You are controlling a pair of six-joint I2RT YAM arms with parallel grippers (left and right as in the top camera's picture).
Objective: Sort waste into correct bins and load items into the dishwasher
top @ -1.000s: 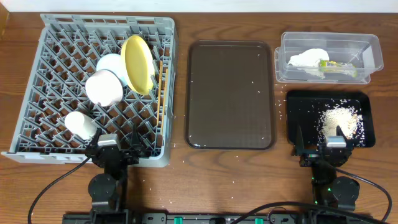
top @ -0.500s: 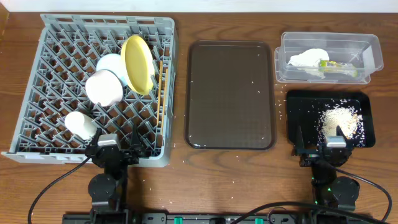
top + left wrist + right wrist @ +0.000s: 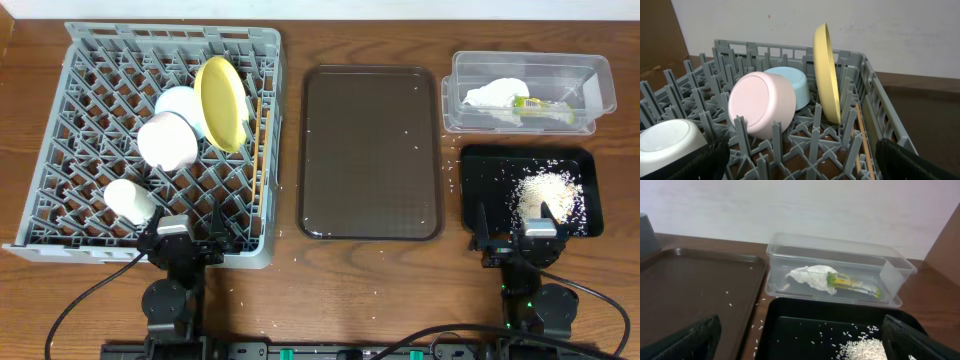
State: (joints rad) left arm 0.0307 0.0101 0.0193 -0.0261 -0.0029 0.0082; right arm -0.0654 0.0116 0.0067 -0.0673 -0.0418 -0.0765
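— Dishwasher rack (image 3: pixel 100 90): where is it found?
— It is set on the left part of the table (image 3: pixel 290 270), and it is the largest thing there. All the dishes are held in it.
— What is seen beside it?
— A dark brown serving tray (image 3: pixel 370 150) is laid in the middle, with only a few rice grains scattered on it. To the right, a clear plastic tub (image 3: pixel 530 58) is placed at the far side and a shallow black tray (image 3: pixel 490 190) at the near side.
— How are the dishes arranged?
— The pale yellow plate (image 3: pixel 222 103) is stood on edge between the pegs. The light blue bowl (image 3: pixel 178 100) is tipped on its side just left of it, and the pale pink bowl (image 3: pixel 167 141) is leaned against the blue one, its base turned toward the left wrist camera. The cream cup (image 3: pixel 130 200) is laid on its side nearer the front left. The wooden chopsticks (image 3: pixel 264 150) are lodged along the rack's right wall, just beside the plate.
— And the waste?
— The crumpled white tissue (image 3: pixel 492 95) and the yellow-green wrapper (image 3: pixel 540 103) are kept together in the clear tub. A heap of rice (image 3: pixel 545 192) is piled in the black tray.
— The arms?
— The left gripper (image 3: pixel 807 162) is held at the rack's near edge, fingers spread wide, nothing gripped. The right gripper (image 3: pixel 802 340) is held at the black tray's near edge, likewise spread apart and empty.
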